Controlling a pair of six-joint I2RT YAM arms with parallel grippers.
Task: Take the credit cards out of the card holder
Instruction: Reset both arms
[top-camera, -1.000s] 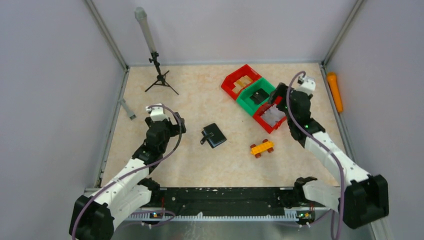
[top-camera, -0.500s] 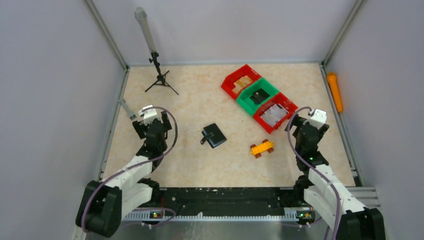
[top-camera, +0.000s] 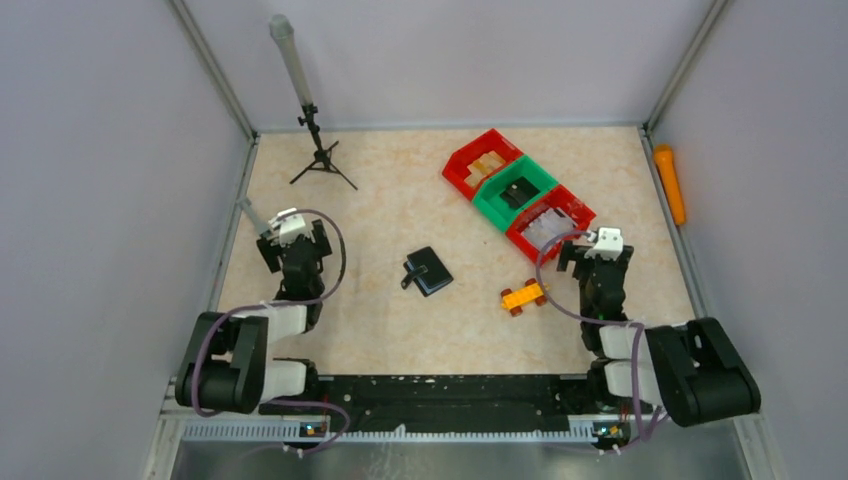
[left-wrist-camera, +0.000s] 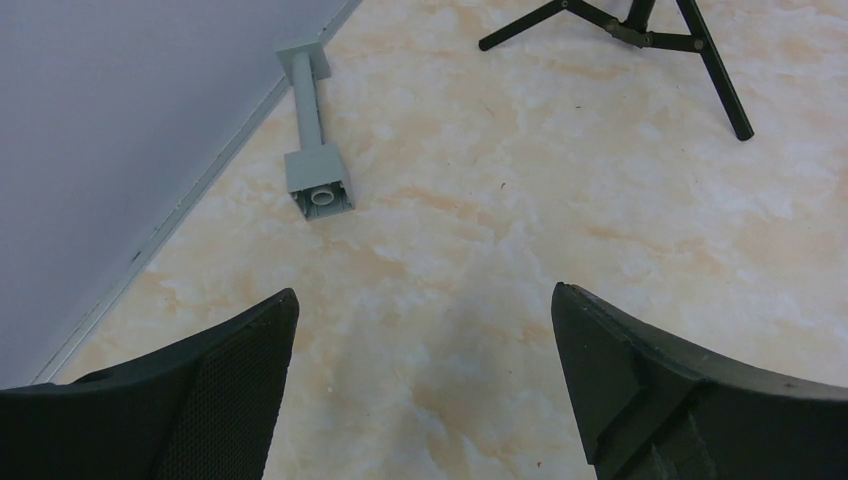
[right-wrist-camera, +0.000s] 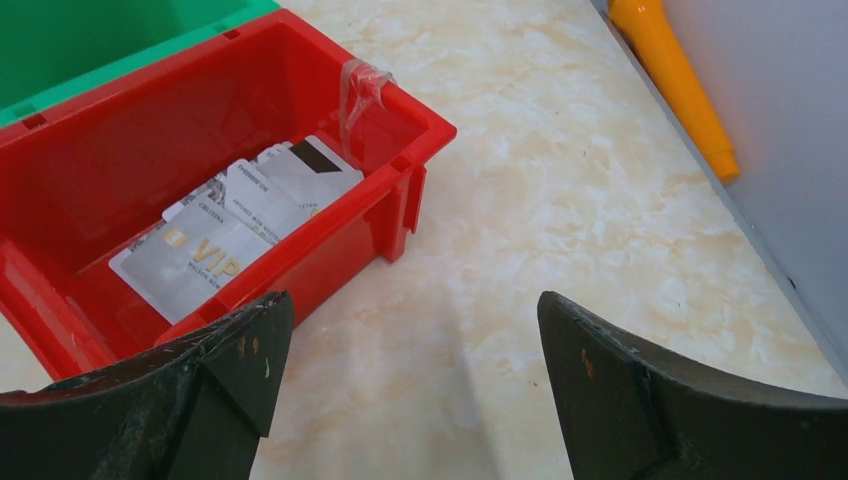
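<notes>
The black card holder (top-camera: 428, 270) lies near the middle of the table with its strap tab pointing left, and neither gripper touches it. Several grey credit cards (right-wrist-camera: 230, 235) lie in the near red bin (right-wrist-camera: 400, 120), seen from above as pale cards (top-camera: 545, 228) in that bin (top-camera: 578, 210). My left gripper (top-camera: 293, 240) sits pulled back at the left, open over bare tabletop (left-wrist-camera: 425, 295). Just in front of the near red bin, my right gripper (top-camera: 595, 255) is open and empty (right-wrist-camera: 413, 297).
A green bin (top-camera: 538, 182) holding a black lump and a second red bin (top-camera: 462, 160) stand beyond the near red one. A yellow toy car (top-camera: 524, 296) sits left of my right gripper. A tripod (top-camera: 320, 155), a grey brick piece (left-wrist-camera: 315, 180) and an orange object (right-wrist-camera: 670, 75) lie along the walls.
The right arm has folded back toward the near edge. The right gripper left the red bin and came down beside the toy car; the left drew away from the card holder.
</notes>
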